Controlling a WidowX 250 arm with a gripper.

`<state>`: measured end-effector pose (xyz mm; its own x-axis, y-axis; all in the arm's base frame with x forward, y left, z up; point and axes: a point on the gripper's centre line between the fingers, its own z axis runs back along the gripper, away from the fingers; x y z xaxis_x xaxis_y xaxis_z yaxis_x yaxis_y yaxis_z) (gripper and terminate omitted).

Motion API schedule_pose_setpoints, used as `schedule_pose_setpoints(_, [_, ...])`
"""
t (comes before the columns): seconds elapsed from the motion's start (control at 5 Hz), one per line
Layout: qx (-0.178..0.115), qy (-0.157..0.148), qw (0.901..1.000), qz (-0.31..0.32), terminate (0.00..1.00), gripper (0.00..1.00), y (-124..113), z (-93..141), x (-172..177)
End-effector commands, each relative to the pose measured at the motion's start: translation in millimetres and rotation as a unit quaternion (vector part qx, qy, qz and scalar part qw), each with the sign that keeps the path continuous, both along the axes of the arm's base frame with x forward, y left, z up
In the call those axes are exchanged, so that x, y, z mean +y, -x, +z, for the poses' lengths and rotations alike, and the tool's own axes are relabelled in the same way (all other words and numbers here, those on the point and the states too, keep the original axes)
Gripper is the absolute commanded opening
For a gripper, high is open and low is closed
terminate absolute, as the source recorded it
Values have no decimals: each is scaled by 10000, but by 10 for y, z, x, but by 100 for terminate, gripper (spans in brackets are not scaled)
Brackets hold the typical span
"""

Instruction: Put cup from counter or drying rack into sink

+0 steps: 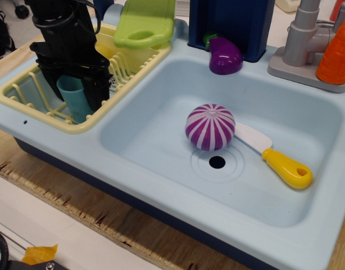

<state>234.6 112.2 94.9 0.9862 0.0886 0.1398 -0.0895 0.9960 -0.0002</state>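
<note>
The teal-blue cup (77, 104) stands upright in the pale yellow drying rack (42, 116) at the left of the light blue counter (60, 147). My black gripper (73, 93) has come down over the cup, with one finger on its left and one on its right. The jaws look open around the cup, and the fingers hide part of its rim and sides. The sink (155, 140) lies to the right of the rack, with its drain hole (217, 162) near the middle.
A purple-and-white striped ball (210, 126) and a yellow-handled toy knife (276, 157) lie in the sink. A lime green cutting board (144, 22) leans at the rack's back. A purple eggplant (225, 56), grey faucet (306, 39) and orange carrot (336, 53) stand behind the basin.
</note>
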Motion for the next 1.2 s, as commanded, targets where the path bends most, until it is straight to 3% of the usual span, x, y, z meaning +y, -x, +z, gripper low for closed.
schedule_pose_setpoints(0.0, [-472, -249, 9986, -57, 0, 0, -94, 415, -89])
schedule_pose_setpoints(0.2, [-652, -441, 9969, -63, 0, 0, -82, 726, -338])
schedule_pose_setpoints(0.4, [-813, -364, 9956, -285, 0, 0, -41, 935, -701])
schedule_pose_setpoints(0.6, [-871, -104, 9955, -366, 0, 0, -29, 964, -952])
schedule_pose_setpoints(0.8, [-816, 182, 9960, -310, 0, 100, 46, 892, -1117])
schedule_pose_setpoints(1.0, [-697, 604, 9956, -152, 0, 100, 95, 829, -1153])
